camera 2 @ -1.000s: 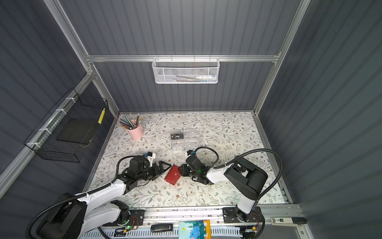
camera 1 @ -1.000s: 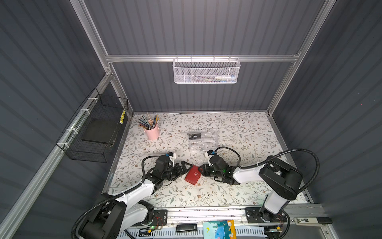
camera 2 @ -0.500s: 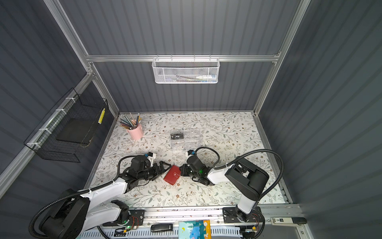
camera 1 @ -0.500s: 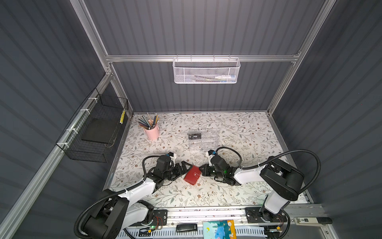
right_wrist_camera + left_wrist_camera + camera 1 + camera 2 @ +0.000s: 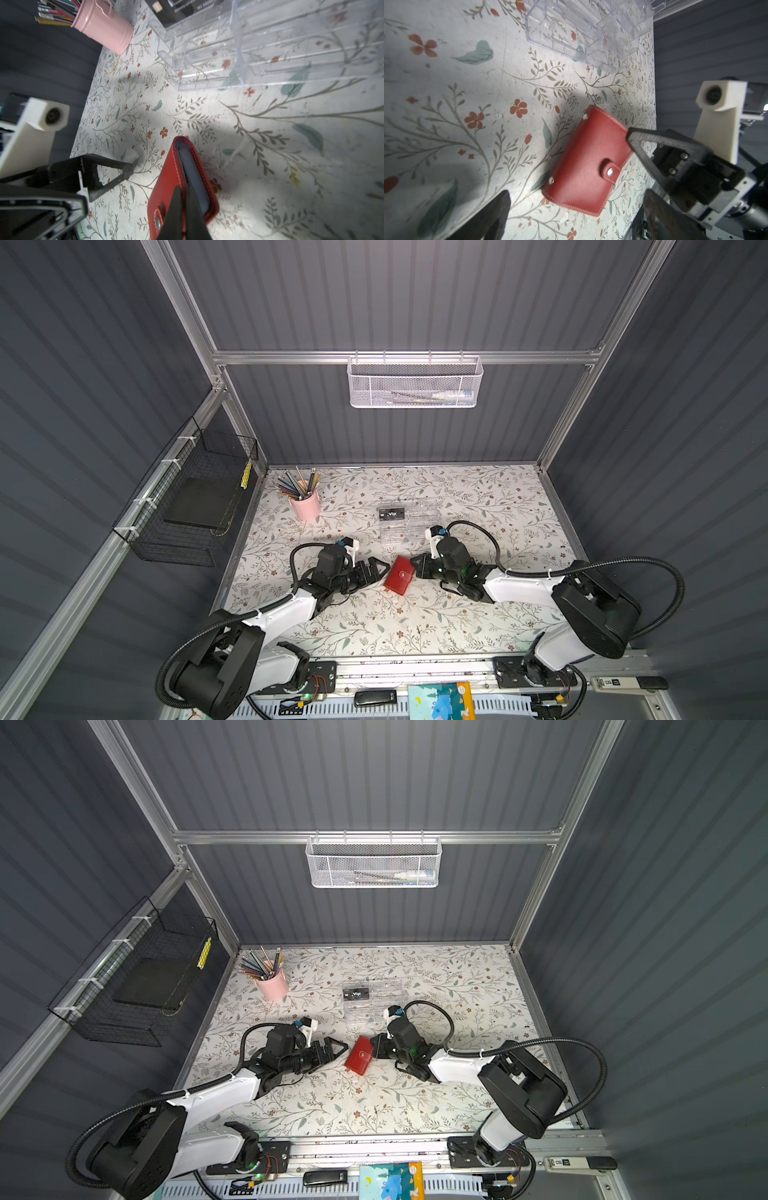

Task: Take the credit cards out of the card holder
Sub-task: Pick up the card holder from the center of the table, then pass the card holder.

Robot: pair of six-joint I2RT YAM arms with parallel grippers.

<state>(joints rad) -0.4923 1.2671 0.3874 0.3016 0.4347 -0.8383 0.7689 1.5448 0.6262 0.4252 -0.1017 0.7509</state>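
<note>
One end effector [image 5: 184,190] pinches card holder [image 5: 165,185].

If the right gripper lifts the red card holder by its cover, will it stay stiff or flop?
Probably it sags: the card holder is a soft-looking stitched booklet, and the right gripper pinches only one thin cover beside the grey pages. Flat and seemingly light, it should slide, not roll. The snap tab looks fastened, which may limit opening.

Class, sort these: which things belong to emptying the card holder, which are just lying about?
Job: red card holder; right end effector, shut on its cover; left end effector, open; black VIP card in clear compartment box.
Lying about: pink pencil cup; white mesh basket; black wire basket.
</note>
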